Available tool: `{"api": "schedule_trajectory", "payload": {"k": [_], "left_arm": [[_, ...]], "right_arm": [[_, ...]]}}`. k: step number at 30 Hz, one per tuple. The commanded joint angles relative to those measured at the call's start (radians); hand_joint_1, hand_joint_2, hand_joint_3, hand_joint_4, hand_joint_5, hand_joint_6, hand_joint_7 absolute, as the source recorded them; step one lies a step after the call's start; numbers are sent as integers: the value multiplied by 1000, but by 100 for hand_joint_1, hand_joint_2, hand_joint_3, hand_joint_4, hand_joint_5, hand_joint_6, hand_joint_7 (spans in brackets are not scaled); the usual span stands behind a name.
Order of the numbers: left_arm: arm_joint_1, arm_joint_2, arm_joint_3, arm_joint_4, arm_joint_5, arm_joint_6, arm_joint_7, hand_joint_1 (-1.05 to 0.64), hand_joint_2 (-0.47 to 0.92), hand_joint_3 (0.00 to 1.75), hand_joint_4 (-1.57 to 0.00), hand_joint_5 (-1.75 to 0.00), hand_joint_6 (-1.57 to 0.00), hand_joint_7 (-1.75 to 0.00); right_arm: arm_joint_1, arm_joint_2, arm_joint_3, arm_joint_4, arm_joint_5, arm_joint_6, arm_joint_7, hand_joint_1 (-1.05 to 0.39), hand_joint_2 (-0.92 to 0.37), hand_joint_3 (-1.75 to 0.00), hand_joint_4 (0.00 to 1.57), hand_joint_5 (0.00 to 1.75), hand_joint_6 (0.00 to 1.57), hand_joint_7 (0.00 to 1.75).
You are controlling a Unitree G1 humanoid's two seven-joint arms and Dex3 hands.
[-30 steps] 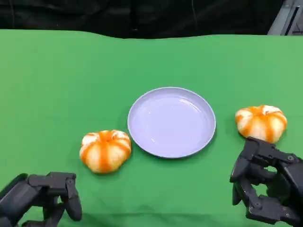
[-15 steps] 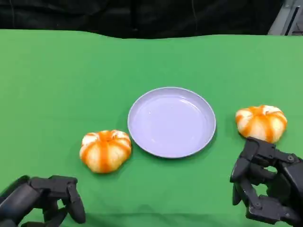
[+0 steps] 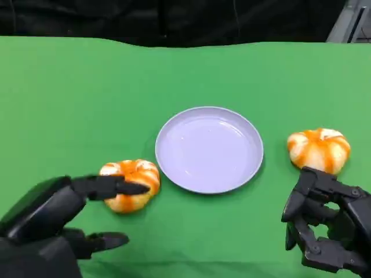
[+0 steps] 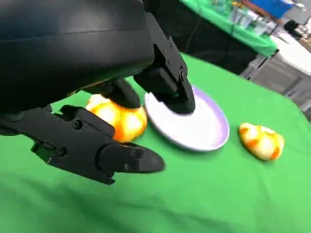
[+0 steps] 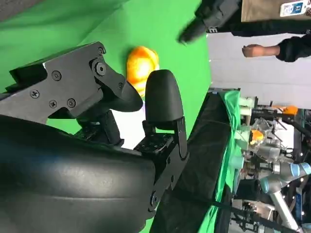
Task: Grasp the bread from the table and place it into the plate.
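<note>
Now the left hand [image 3: 69,217] had risen and reached, fingers spread, over the left bread [image 3: 130,184], not yet holding it. Right hand [image 3: 324,229] stayed put, fingers closed, empty; plate [image 3: 208,149] was bare

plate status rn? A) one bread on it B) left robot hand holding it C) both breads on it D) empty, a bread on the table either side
D: the plate is bare, with one bread on the table to its left, near the left robot hand, and the other bread to its right.
</note>
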Motion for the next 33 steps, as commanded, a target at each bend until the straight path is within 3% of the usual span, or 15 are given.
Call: {"api": "schedule_trajectory", "payload": {"k": [1, 6, 10, 18, 27, 33], "left_arm": [[-31, 22, -12, -4, 34, 37, 1, -72, 92, 23, -13, -5, -44, 0], [-32, 22, -14, -6, 36, 43, 1, -72, 92, 23, -13, -5, -44, 0], [-193, 23, -180, 207, 399, 43, 155, -90, 92, 24, -8, -4, -41, -2], [-306, -58, -315, 442, 632, 130, 329, -99, 92, 29, -15, -5, -42, -1], [-428, -139, -389, 654, 645, 174, 386, -100, 92, 34, -13, -2, -39, 0], [-445, -145, -402, 684, 639, 179, 404, -101, 92, 36, -13, -1, -40, 0]], "right_arm": [[0, -10, -1, -3, -2, 4, -6, -3, -69, -104, 75, 175, 62, 156], [0, -11, 0, -3, -2, 4, -6, -3, -69, -103, 75, 175, 62, 156], [6, -2, 7, -15, -4, 9, -17, -5, -69, -103, 77, 175, 64, 157], [15, -2, 8, -17, 9, -11, -15, -4, -69, -104, 76, 175, 64, 158], [26, 1, 12, -27, 13, -18, -18, -2, -69, -106, 76, 175, 63, 158], [27, 0, 12, -25, 13, -25, -16, -2, -69, -106, 76, 175, 63, 158]]}}
